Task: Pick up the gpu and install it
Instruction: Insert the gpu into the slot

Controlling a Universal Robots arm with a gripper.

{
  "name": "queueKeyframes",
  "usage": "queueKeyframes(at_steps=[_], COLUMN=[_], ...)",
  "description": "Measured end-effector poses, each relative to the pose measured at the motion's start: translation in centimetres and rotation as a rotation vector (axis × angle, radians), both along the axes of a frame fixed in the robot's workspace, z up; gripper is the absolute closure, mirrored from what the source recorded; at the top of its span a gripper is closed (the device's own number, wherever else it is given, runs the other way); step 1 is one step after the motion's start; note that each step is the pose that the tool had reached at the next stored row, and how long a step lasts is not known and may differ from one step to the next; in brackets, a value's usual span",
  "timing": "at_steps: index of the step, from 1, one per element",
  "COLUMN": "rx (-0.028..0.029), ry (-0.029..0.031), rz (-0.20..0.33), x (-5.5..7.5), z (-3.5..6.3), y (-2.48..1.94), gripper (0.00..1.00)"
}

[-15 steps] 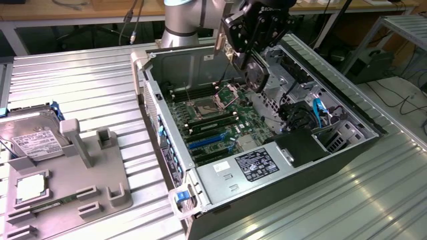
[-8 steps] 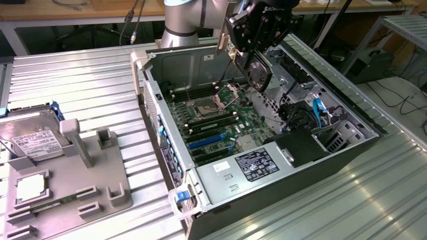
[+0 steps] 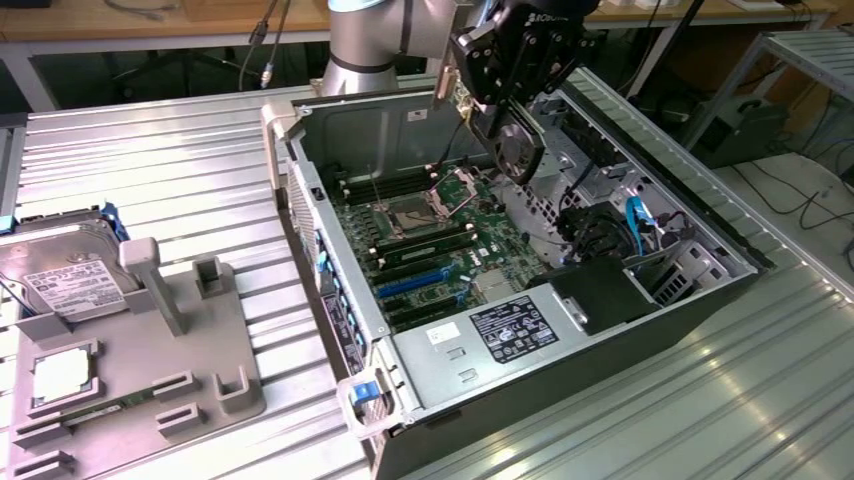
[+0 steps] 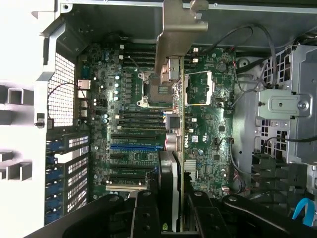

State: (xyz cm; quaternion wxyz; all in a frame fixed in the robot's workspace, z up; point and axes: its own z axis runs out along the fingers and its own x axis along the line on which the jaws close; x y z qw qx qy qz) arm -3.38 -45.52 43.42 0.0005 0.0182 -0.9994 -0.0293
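Exterior view, nearest first: a ribbed metal table (image 3: 160, 170) carries a grey holder (image 3: 200, 350) on the exterior view's left, with a silver hard drive (image 3: 60, 270) propped at its far end. To the right lies an open computer case (image 3: 694, 215), its motherboard (image 3: 427, 240) facing up, a blue slot (image 3: 414, 285) toward the near side and the processor socket (image 3: 461, 185) farther back. Over that far part of the board hangs the gpu (image 3: 518, 150), its round cooler face toward the camera, lifted clear of the board and gripped near its upper edge by the gripper (image 3: 497, 112), whose arm (image 3: 374, 40) rises behind the case. The jaws are closed partway, pinching the card between them

Looking along the gpu (image 4: 174, 148) edge-on, the wrist view has the two black fingers (image 4: 143, 213) of the gripper (image 4: 173, 215) clamping either face of it, with its silvery bracket (image 4: 173, 34) at the end away from them. Beneath, the motherboard (image 4: 208, 129) spreads flat; the card's edge passes just beside the processor socket (image 4: 153, 87) and the blue slot (image 4: 133, 147)
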Motion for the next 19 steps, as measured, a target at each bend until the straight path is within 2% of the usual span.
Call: queueKeyframes(at_steps=[6,19], rx=[0.0000,0.0000], ry=[0.0000,0.0000], rz=[0.015,0.130], x=[0.00,0.00], z=[0.00,0.00], y=[0.00,0.00], gripper=[0.72,0.72])
